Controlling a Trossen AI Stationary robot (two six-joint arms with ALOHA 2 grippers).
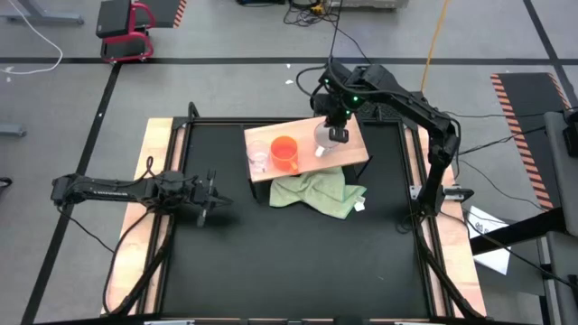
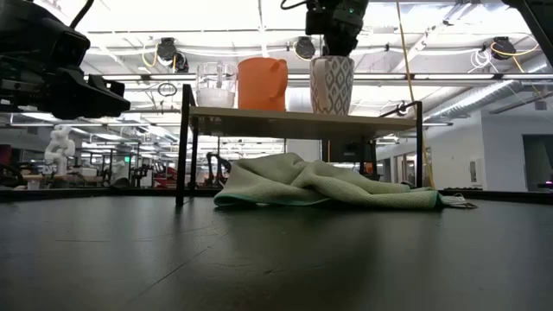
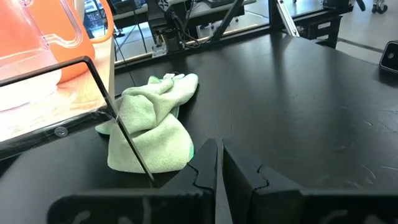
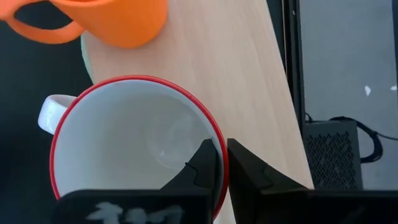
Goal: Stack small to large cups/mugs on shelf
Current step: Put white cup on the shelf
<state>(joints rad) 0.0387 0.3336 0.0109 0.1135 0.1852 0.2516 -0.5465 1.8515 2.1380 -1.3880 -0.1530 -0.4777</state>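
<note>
All three vessels are sitting in a row on the light tan wooden shelf [image 1: 350, 135] at upper centre: small clear glass cup [image 1: 259, 159], orange handled mug [image 1: 284, 153], red-rimmed white mug [image 4: 134, 146]. The right gripper [image 4: 219, 163] is pinching the white mug's rim; only letting go seems left. The mug looks empty. The left gripper [image 3: 219, 163], closed on nothing, is waiting at left.

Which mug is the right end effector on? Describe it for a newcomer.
Find the light tan wooden shelf board at the table's far edge. Three vessels stand in a row on it; the right end effector pinches the rim of the end one, a white mug with red rim and grey patterned outside.
</note>
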